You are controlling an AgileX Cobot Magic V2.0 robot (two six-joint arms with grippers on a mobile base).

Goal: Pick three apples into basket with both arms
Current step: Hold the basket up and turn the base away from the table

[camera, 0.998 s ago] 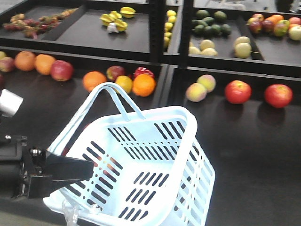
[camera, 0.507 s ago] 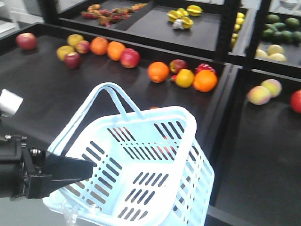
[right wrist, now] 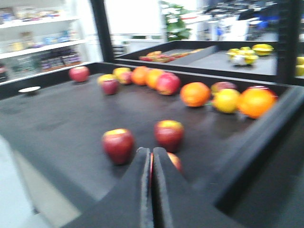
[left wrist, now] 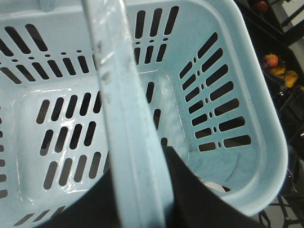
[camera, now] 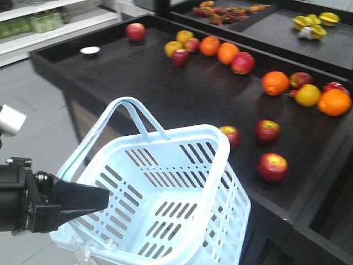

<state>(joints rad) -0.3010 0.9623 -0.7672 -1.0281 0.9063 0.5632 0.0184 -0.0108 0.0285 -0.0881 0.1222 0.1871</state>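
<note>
One basket (camera: 193, 132) filled the lower centre of the front view, with three apples (camera: 267, 131) at right centre. Four oranges (camera: 275, 83) were strewn across the upper right, and one white dish (camera: 90, 50) sat upper left.

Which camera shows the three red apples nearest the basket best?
The front-facing view: all three apples lie sharp on the shelf, one partly behind the basket rim. The right wrist view is blurred, its shut right gripper covering one. The left wrist sees mainly basket.
</note>
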